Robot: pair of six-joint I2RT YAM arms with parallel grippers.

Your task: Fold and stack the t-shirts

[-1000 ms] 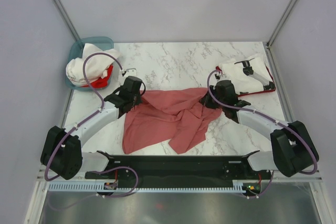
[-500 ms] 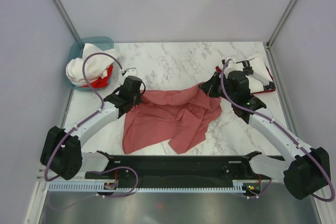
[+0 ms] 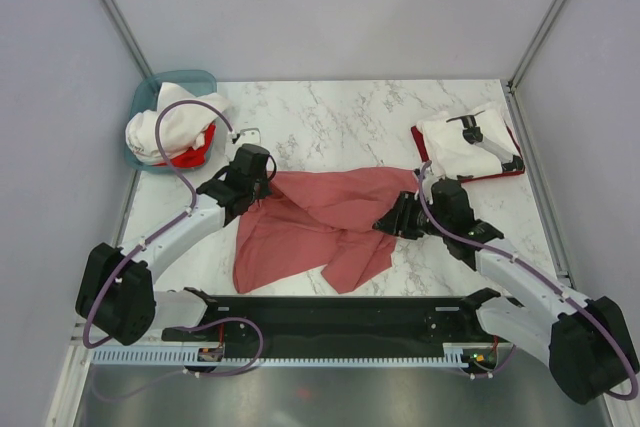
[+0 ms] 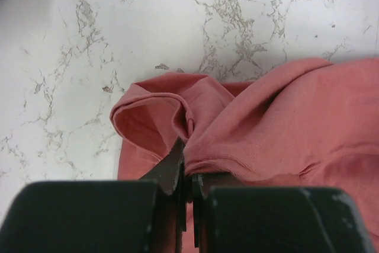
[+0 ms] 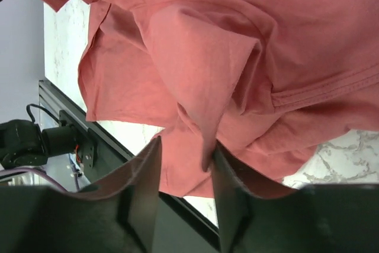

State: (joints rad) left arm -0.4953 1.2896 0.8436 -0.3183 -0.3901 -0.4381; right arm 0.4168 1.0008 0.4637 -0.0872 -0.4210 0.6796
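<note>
From my overhead feed: a white, grey-veined marble tabletop (image 3: 340, 117) sits boxed in by plain pale lilac walls (image 3: 330, 7), with slim metal posts (image 3: 104, 5) in the back corners, under even, soft light.

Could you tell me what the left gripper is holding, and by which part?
The left gripper pinches the salmon-red t-shirt by a folded edge at its left side.

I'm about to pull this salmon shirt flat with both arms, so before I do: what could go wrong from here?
The right gripper is open, with only a narrow ridge of the salmon t-shirt between its fingers; closing may catch one layer or miss. The left gripper pinches a small bunched fold at the edge, which could slip under tension. The shirt lies crumpled, so pulling may drag it.
</note>
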